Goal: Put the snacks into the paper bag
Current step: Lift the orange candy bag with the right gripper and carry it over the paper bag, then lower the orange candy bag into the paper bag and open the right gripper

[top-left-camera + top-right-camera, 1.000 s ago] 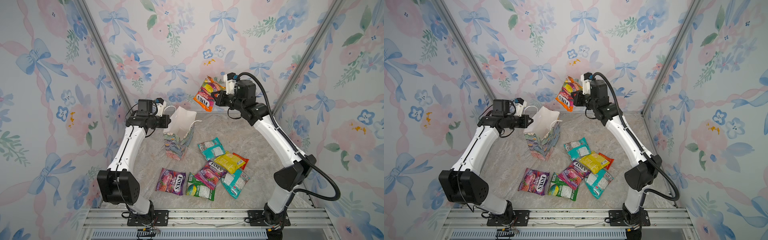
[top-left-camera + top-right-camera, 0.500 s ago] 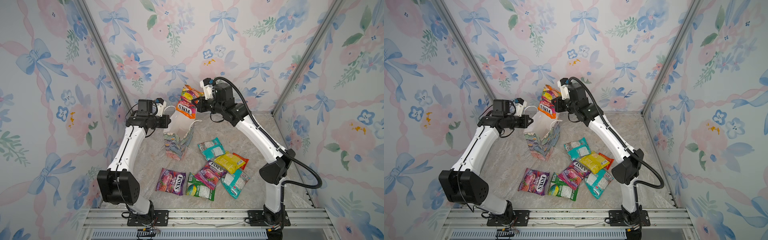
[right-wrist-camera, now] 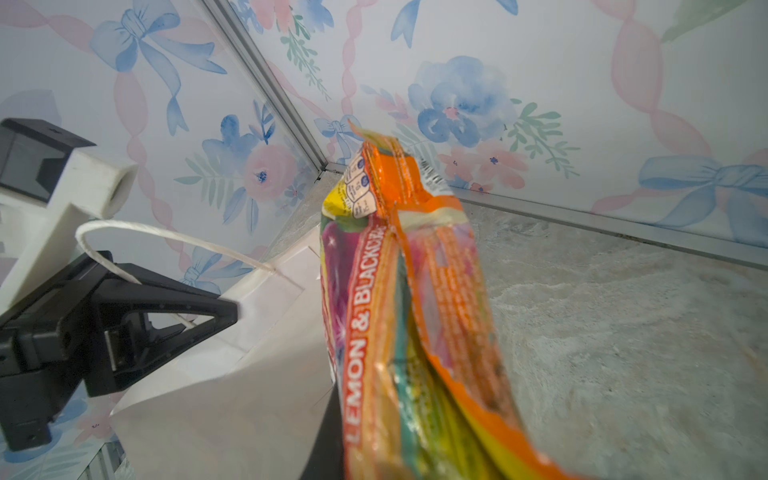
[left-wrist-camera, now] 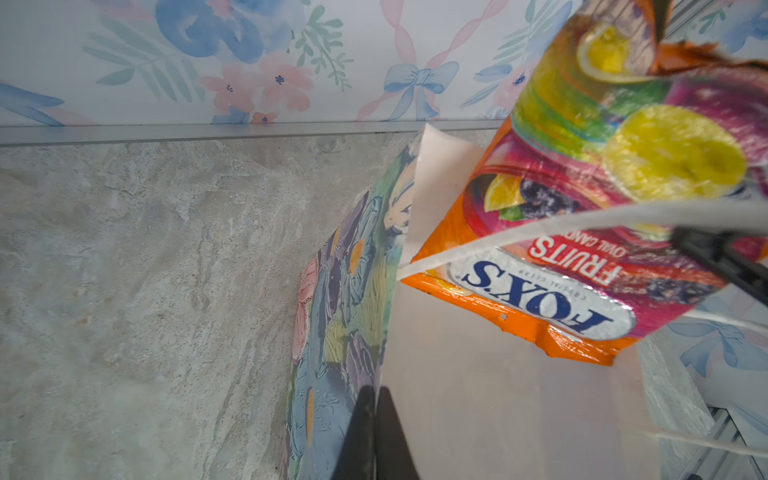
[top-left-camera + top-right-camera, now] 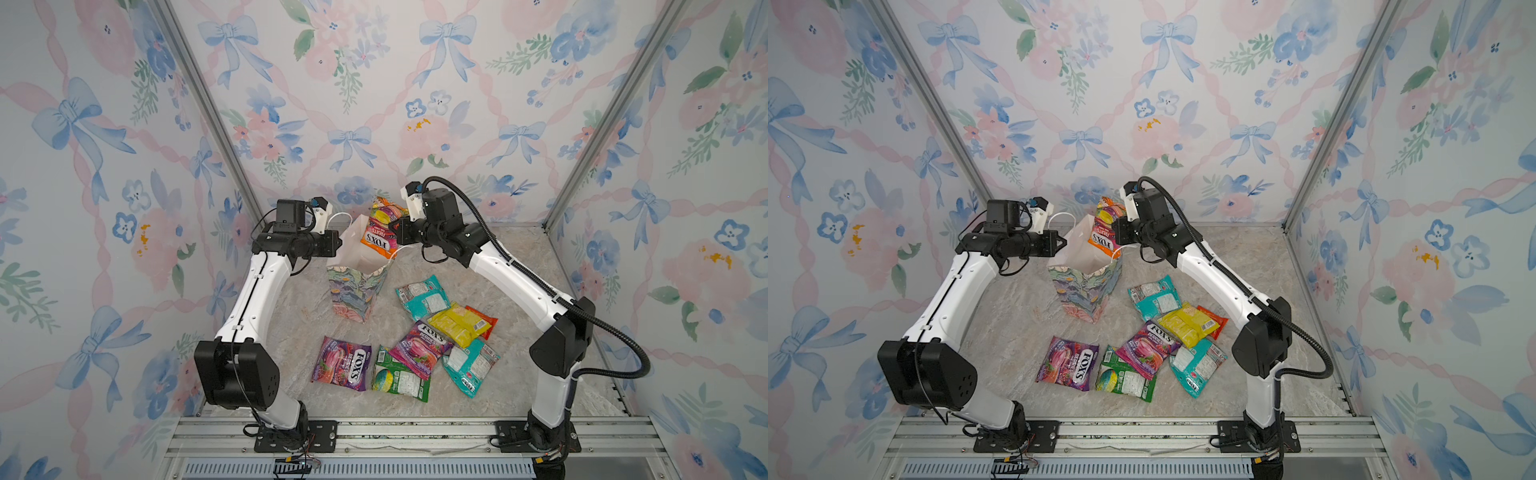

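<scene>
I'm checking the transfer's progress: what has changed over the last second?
The right gripper, shut on the orange FOX'S packet, carried it leftward to over the mouth of the paper bag. Unchanged: the left gripper still pinches the bag's rim, and seven loose packets lie where they were.

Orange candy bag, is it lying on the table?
No, the orange candy bag hangs from the right pincer above the paper bag.

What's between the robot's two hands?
The paper bag the left hand pinches, and the orange FOX'S packet the right hand holds over it, in both top views.
</scene>
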{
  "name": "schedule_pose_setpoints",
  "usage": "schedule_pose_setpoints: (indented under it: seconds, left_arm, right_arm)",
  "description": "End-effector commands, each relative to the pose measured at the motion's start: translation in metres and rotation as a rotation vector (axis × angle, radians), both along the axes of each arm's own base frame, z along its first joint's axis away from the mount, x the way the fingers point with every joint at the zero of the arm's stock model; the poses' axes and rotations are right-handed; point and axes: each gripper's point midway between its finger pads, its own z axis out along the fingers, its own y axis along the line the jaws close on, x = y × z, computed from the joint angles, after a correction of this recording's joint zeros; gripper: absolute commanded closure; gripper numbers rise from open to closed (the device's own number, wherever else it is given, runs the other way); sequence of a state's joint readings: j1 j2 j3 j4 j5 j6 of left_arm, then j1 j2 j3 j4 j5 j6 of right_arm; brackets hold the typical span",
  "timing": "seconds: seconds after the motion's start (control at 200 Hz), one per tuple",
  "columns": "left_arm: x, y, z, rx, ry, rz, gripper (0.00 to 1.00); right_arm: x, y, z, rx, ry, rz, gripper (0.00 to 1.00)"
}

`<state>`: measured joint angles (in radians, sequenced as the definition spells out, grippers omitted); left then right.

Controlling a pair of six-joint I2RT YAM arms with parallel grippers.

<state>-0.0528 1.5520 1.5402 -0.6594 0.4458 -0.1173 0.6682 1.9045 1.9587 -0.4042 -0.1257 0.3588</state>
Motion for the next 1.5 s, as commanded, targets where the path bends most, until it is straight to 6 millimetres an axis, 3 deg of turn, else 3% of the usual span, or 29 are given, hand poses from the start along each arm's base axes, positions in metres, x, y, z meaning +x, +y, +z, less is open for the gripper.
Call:
schedule_pose_setpoints:
  seconds: [0.0,0.865,1.495]
  left_arm:
    - [0.000,-0.003,0.003,-0.010,-0.009,0.003,1.00]
    - [0.000,-0.004,0.001,-0.016,-0.002,-0.001,1.00]
    - [0.000,-0.004,0.001,-0.018,-0.002,0.001,1.00]
  right_arm:
    - [-0.011,-0.007,0.055,0.088,-0.114,-0.009,1.00]
    - [-0.040,0.048,0.012,0.133,0.044,0.138,1.00]
    - [-0.040,0.043,-0.016,0.163,0.148,0.135,1.00]
